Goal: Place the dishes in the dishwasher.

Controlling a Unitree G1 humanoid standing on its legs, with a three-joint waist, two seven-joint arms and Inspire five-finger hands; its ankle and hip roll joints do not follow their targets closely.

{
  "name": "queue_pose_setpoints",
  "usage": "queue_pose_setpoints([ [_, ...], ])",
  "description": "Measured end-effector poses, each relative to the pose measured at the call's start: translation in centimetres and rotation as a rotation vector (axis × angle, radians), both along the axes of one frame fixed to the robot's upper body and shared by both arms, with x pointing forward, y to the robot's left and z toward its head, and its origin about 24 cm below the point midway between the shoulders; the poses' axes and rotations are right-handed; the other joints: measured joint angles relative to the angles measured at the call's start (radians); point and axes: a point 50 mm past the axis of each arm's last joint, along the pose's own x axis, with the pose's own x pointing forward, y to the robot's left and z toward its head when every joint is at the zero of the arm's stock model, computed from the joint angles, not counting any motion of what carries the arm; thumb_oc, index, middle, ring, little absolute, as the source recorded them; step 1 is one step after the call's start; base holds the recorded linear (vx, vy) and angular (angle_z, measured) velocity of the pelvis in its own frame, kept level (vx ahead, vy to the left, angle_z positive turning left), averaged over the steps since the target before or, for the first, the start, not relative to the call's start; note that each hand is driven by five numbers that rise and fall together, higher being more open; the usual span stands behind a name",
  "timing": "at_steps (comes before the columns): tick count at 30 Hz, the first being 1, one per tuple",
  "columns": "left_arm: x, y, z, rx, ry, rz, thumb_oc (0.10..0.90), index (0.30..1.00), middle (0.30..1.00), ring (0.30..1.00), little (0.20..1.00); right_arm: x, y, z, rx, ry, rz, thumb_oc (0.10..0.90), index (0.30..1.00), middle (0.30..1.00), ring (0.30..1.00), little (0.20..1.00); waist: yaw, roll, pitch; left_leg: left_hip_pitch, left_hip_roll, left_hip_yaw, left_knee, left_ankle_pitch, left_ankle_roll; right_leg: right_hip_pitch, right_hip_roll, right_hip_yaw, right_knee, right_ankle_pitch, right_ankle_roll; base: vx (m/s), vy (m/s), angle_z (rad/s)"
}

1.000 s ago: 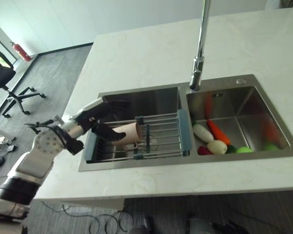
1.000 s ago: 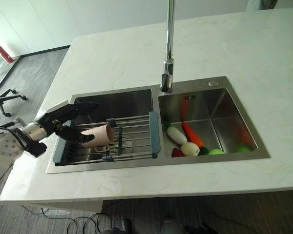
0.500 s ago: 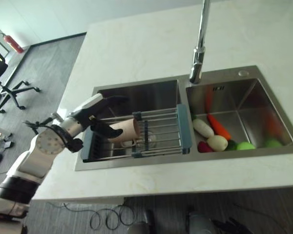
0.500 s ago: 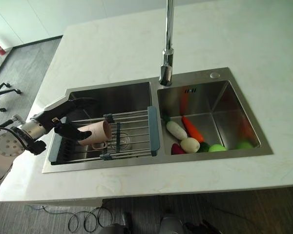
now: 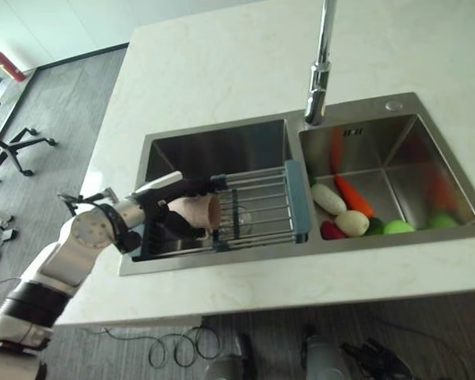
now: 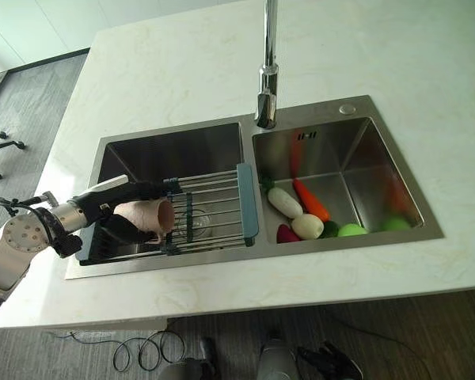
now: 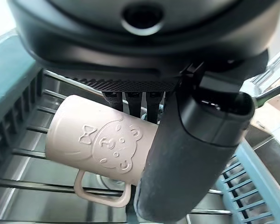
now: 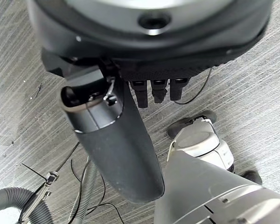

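Over the sink's left basin (image 5: 214, 150), the left hand (image 5: 160, 207), still open, has its fingers and thumb either side of a pink mug (image 5: 191, 214) lying on the drying rack (image 5: 261, 207), apparently to lift it for the dishwasher; the right hand (image 8: 116, 140) hangs relaxed above the floor.

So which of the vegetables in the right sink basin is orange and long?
The carrot, lying against the white radish-like piece. It is the single orange, tapered one; the others near it are white, dark red or green.

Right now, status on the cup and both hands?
Left robot hand still open around pink cup, over rack in left sink basin. Right robot hand open, idle. Nothing blocking.
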Motion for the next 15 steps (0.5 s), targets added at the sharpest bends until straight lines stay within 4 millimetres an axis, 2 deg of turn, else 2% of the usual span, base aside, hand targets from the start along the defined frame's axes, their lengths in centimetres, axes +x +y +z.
queue_pose_setpoints([
  [11,0.07,0.95,-0.44,0.173,-0.108,0.060,0.800,0.900,0.900,0.900,0.900,0.01,-0.43,0.18,-0.014,-0.001,-0.002,0.800,0.900,0.900,0.900,0.900,0.000,0.000,0.001,-0.011,0.000,-0.010,0.001,0.001,0.002,-0.005,0.000,-0.005,-0.004,0.002,0.000,0.00,0.002,0.02],
  [15,0.05,0.78,-0.40,0.209,-0.137,0.045,0.800,0.900,0.900,0.900,0.900,0.24,-0.63,0.34,-0.019,-0.009,0.001,0.800,0.900,0.900,0.900,0.900,-0.002,0.001,0.022,-0.015,0.000,-0.010,0.001,0.001,0.002,-0.010,0.000,-0.005,-0.004,0.002,0.000,0.00,0.000,0.00],
])
